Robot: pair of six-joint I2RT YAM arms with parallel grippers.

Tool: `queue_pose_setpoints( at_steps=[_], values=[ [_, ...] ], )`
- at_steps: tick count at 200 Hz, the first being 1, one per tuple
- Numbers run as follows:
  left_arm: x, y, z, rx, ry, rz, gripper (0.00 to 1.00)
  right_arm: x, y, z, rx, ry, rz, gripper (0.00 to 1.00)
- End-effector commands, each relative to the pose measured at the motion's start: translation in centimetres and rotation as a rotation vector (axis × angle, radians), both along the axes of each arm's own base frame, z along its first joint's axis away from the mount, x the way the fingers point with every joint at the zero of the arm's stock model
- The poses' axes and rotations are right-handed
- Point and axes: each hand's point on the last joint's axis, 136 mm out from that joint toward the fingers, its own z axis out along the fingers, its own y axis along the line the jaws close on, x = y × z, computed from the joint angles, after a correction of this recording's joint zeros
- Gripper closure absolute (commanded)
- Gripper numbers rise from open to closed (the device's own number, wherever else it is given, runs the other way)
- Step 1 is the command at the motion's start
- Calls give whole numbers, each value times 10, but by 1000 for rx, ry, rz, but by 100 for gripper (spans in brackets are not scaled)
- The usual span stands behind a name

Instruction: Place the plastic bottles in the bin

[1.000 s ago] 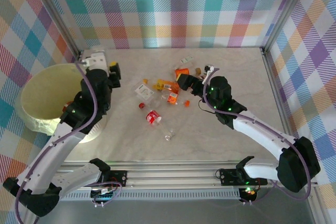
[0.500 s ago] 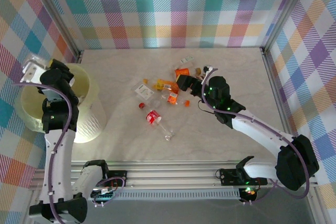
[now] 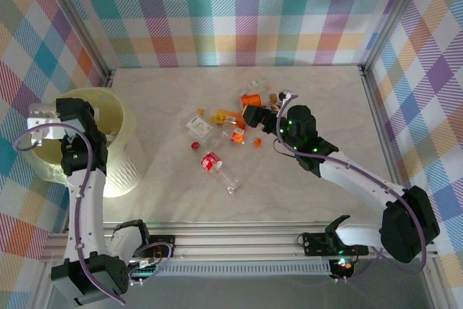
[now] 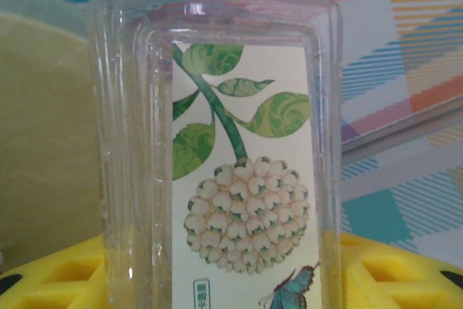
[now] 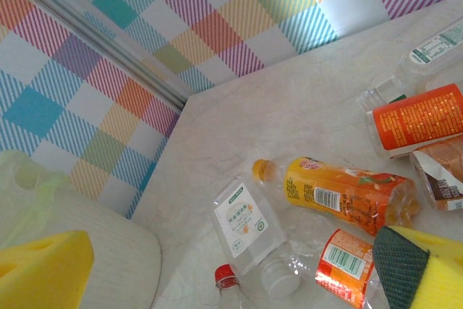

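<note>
We find the left jaws clamped on a clear square-sided bottle (image 4: 246,164) with a flower label, gripped across its flat faces between the yellow pads (image 4: 65,273) and held over the bin (image 3: 124,151), which stands at the left edge of the bench (image 3: 325,99). The right jaws stand wide apart and empty above the loose bottles (image 3: 226,132) clustered mid-bench, well apart from the bin. We judge these bottles light, thin-walled and slick; several look crushed and should yield under pressure. An orange-labelled bottle (image 5: 340,195) and a flattened clear one (image 5: 244,226) lie just beside each other. We judge the firmest hold to be across the body near the shoulder.
</note>
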Motion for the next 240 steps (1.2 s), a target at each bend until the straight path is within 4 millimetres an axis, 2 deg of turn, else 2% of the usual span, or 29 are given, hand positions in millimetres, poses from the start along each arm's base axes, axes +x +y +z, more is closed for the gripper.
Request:
queue_pose_setpoints(
  at_steps=[1, 21, 43, 72, 125, 149, 161, 180, 208, 240],
  values=[
    [-9, 11, -12, -93, -76, 108, 41, 1, 3, 22, 15, -65, 10, 0],
    [-1, 11, -18, -134, -46, 108, 36, 2, 6, 25, 29, -57, 20, 0],
    [2, 12, -25, -199, -1, 139, 24, 2, 8, 24, 47, -38, 26, 0],
    [4, 11, -20, -226, 5, 138, 11, 2, 9, 19, 57, -13, 25, 0],
    [-7, 2, -7, -211, 8, 81, 2, 5, 8, 12, 47, 9, 6, 0],
    [-8, -8, 8, -185, -10, -3, 0, 8, 4, 7, 33, 21, -22, 0],
    [3, -22, 23, -142, -33, -128, 0, 11, 1, 4, 17, 23, -39, 0],
    [32, -60, 65, 11, -130, -440, 0, 16, -8, -6, -3, 50, -85, 0],
    [50, -109, 93, 125, -166, -728, 0, 29, -29, -31, -24, 146, -176, 0],
    [60, -188, 118, 272, -182, -1063, 0, 46, -61, -69, -20, 332, -265, 0]
  ],
)
